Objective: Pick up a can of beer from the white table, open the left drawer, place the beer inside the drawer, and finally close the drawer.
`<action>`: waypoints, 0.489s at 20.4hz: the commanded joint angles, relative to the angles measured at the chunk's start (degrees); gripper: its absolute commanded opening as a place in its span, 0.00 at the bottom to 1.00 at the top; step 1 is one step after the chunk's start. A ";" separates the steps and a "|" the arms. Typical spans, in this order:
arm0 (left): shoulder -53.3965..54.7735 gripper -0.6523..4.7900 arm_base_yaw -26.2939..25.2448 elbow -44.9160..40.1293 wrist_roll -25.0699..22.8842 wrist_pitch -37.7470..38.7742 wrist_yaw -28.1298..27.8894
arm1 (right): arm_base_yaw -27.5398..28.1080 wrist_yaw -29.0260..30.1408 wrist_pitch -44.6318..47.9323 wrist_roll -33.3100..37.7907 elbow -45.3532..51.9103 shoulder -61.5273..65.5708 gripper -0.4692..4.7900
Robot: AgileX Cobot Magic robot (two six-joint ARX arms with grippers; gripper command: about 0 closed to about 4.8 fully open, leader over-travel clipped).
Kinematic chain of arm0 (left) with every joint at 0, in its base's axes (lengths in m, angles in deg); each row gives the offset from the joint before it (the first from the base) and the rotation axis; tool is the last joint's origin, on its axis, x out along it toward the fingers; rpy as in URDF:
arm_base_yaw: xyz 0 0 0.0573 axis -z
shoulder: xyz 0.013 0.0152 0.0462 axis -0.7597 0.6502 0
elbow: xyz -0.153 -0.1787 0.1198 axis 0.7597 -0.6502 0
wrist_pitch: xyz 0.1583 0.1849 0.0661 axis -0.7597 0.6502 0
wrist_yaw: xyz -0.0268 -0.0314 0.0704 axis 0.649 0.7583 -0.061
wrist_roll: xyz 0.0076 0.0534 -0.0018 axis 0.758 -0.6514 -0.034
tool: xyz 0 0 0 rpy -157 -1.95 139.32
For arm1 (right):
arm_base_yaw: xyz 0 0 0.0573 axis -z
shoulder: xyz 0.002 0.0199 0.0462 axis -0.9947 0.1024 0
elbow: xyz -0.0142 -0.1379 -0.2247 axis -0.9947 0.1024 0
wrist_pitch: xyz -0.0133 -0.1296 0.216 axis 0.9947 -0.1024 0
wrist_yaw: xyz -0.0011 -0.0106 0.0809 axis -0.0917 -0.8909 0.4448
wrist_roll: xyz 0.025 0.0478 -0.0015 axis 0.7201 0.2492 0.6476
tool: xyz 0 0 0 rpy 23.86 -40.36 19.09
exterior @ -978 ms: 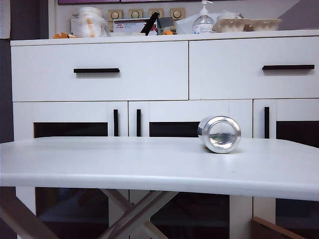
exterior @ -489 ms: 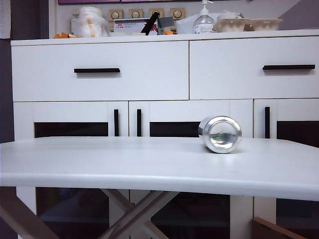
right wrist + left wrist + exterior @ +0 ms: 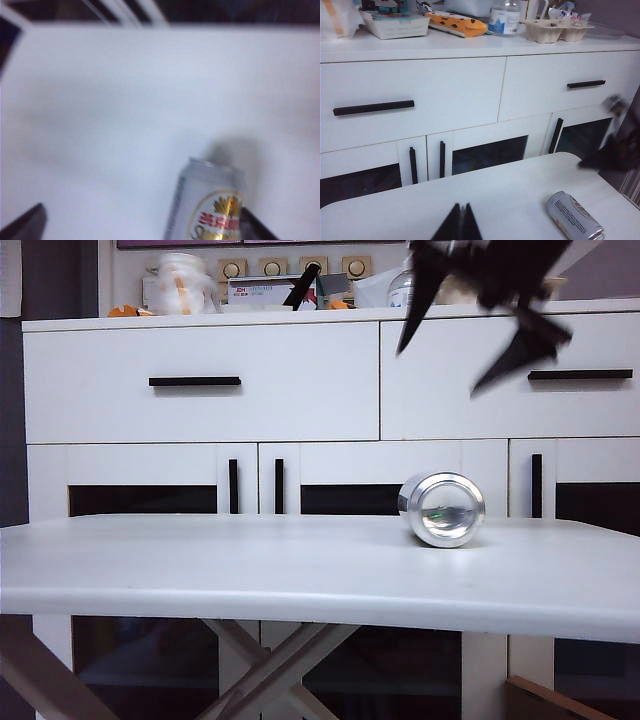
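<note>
The can of beer (image 3: 441, 509) lies on its side on the white table (image 3: 250, 570), its shiny round end facing the exterior camera. My right gripper (image 3: 438, 372) hangs blurred above it, open, in front of the cabinet. In the right wrist view the can (image 3: 212, 205) lies below this gripper (image 3: 140, 230), close to one finger (image 3: 255, 227), untouched. My left gripper (image 3: 461, 207) is shut on nothing over the table (image 3: 495, 195), apart from the can (image 3: 573, 222). The left drawer (image 3: 200, 382) is closed, its black bar handle (image 3: 373, 107) level.
The right drawer (image 3: 510, 375) is closed too. Glass-fronted doors (image 3: 140, 500) sit under both drawers. A jar (image 3: 180, 285), a box (image 3: 262, 292) and egg cartons (image 3: 555, 27) crowd the cabinet top. The right arm (image 3: 615, 150) shows as a dark blur.
My right gripper has swung into the exterior view at the upper right, with its jaws spread, above the can. The can and the drawers have not moved.
</note>
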 commanded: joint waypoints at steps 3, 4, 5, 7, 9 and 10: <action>-0.11 0.11 0.07 0.31 -0.15 -2.10 0.07 | -0.22 0.02 -0.50 -1.11 -0.26 4.09 1.00; -0.11 0.11 0.07 0.31 -0.04 -2.08 0.07 | -0.22 -0.52 -0.81 -1.14 -0.26 4.72 1.00; -0.11 0.11 0.07 0.31 -0.04 -2.05 0.07 | -0.24 -1.33 -1.07 -1.14 -0.24 5.42 1.00; -0.11 0.11 0.07 0.31 -0.04 -2.08 0.02 | -0.57 -2.73 -1.07 -1.22 -0.24 6.19 1.00; -0.11 0.11 0.07 0.31 -0.04 -2.08 0.02 | -1.22 -3.85 -1.03 -2.45 -0.24 6.60 1.00; -0.09 0.11 0.07 0.31 -0.04 -2.08 0.04 | -1.95 -4.13 -1.05 -2.47 -0.24 6.64 1.00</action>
